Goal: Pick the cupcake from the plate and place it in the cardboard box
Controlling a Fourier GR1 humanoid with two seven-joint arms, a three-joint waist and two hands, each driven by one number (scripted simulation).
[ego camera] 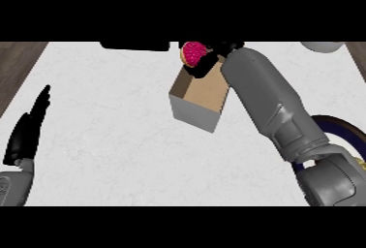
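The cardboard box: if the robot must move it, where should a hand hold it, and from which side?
Probably the cardboard box near-left walls, approached by the left hand: its open top is occupied by the right hand holding the cupcake, whose forearm covers the right side.

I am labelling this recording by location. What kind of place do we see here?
Probably a kitchen counter. A white marbled countertop with wood-look surface at its left edge carries a cardboard box and a dark-rimmed plate, and the right hand holds a pink cupcake over the box.
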